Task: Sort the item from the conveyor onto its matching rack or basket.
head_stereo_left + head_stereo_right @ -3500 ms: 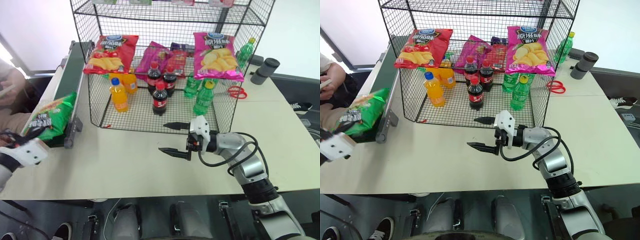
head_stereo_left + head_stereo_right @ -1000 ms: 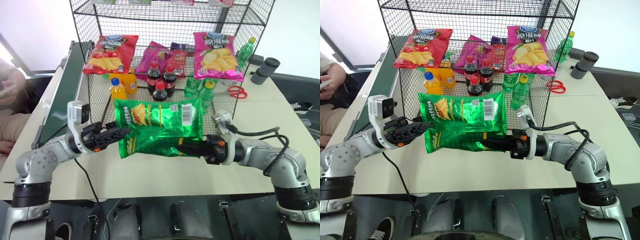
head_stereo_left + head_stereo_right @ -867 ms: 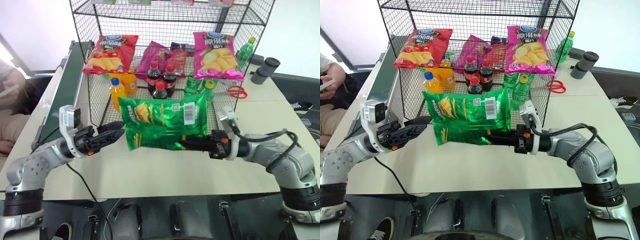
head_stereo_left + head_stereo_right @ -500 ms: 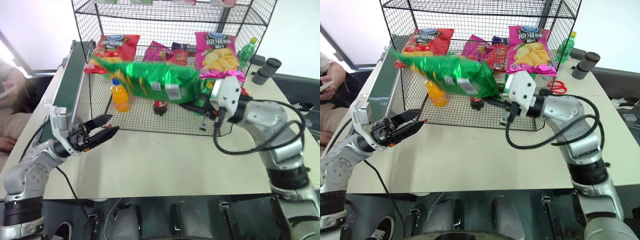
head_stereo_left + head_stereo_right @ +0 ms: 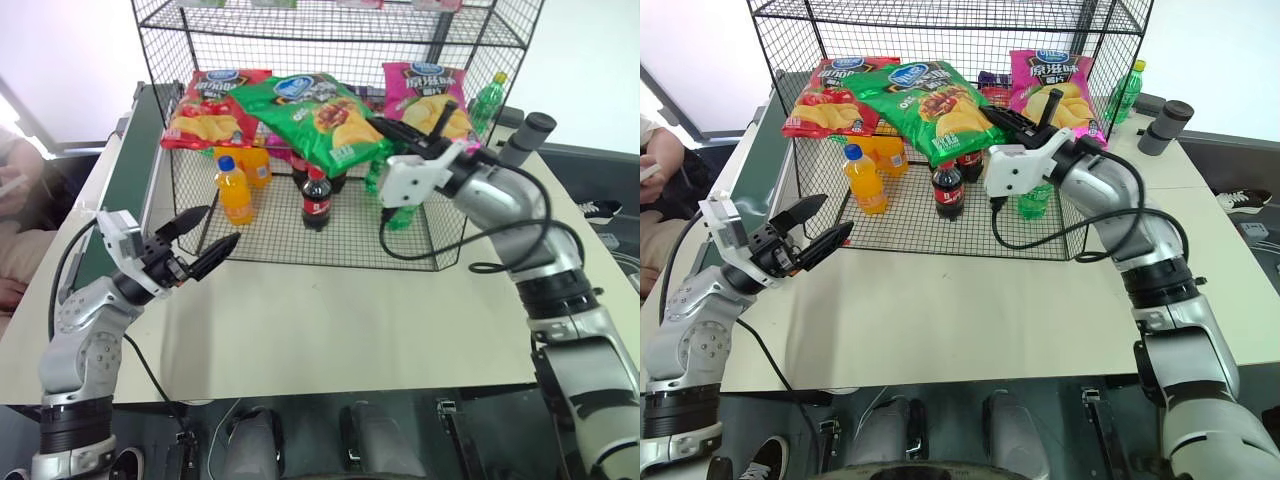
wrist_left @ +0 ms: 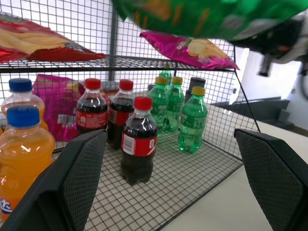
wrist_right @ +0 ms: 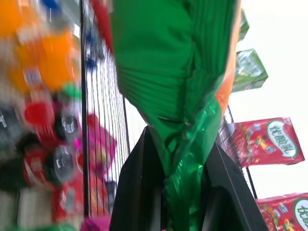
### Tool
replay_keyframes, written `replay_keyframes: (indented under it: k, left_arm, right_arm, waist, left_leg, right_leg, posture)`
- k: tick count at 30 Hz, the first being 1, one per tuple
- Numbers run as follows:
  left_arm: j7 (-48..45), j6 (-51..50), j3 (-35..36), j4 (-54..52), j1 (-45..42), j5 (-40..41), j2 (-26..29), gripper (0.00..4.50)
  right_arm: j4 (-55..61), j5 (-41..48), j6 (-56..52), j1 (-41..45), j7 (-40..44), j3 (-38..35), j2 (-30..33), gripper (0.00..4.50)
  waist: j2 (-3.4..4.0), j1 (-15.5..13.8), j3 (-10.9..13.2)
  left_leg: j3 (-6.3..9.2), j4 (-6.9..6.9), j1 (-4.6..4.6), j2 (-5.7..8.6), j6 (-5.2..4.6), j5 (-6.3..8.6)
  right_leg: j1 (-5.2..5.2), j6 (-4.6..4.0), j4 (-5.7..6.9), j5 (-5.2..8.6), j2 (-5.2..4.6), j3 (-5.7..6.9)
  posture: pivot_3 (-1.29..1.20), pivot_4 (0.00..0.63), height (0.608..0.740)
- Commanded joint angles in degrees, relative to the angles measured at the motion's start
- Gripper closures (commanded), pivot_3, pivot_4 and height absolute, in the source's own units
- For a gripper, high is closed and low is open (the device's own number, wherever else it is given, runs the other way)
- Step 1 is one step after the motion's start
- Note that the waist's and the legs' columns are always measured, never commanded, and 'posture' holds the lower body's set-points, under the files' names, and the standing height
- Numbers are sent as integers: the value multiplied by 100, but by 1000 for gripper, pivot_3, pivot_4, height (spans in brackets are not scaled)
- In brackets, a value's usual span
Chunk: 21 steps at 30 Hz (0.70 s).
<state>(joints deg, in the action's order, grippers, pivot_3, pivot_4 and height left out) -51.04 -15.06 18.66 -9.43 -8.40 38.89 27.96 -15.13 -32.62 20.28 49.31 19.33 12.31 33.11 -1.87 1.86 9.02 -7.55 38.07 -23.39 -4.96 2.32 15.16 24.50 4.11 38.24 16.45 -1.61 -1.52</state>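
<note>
The glossy green crisp bag with a blue oval logo (image 5: 318, 118) hangs front-side up against the tall black wire-mesh rack (image 5: 330, 30), between the red crisp bag (image 5: 205, 104) and the pink crisp bag (image 5: 432, 85) on the rack's middle tier. The right gripper (image 5: 408, 128) has its black fingers pinched tight on the bag's crimped edge — the bag is off the table. In front of the rack and beside the dark-green conveyor belt (image 5: 125, 175), the left gripper (image 5: 205, 240) has its jaws spread wide — empty.

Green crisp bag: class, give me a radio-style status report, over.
Right tool shut on green crisp bag, held at the rack front between red bag and pink bag. Left tool open, empty. Nothing blocking.
</note>
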Motion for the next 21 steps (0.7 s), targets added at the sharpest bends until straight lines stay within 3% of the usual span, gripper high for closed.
replay_keyframes:
  k: [1, 8, 16, 21]
  left_arm:
    - [72, 125, -34, -212, -16, -1, -28, 0]
    - [254, 296, -145, -164, -21, -180, -154, 0]
    - [310, 333, -241, -179, -29, -246, -173, 0]
    - [344, 330, -272, -214, 1, -265, -180, 0]
  right_arm:
    - [-398, -325, -665, 465, -419, -10, -245, 4387]
    - [-868, -605, -1793, 740, -699, 195, -840, 4387]
    - [-1243, -437, -2104, 960, -867, 265, -1206, 4387]
    - [-1209, -150, -2073, 980, -774, 231, -1320, 2070]
  waist:
    - [0, 35, 0]
    - [0, 68, 0]
    - [1, 76, 1]
    - [1, 73, 0]
  left_leg:
    - [1, 0, 0, 0, 1, -1]
    - [0, -4, -2, 0, 2, -1]
    - [-1, -8, -2, -1, 3, -2]
    - [-1, -8, -3, 0, 3, -2]
  right_leg:
    - [0, 0, 1, 0, 0, 0]
    - [1, 1, -2, 0, 0, 0]
    - [5, 1, 1, -1, 1, 1]
    - [4, 1, 0, -1, 0, 1]
  posture:
    - [0, 150, 740]
    - [0, 150, 740]
    - [0, 150, 740]
    - [0, 150, 740]
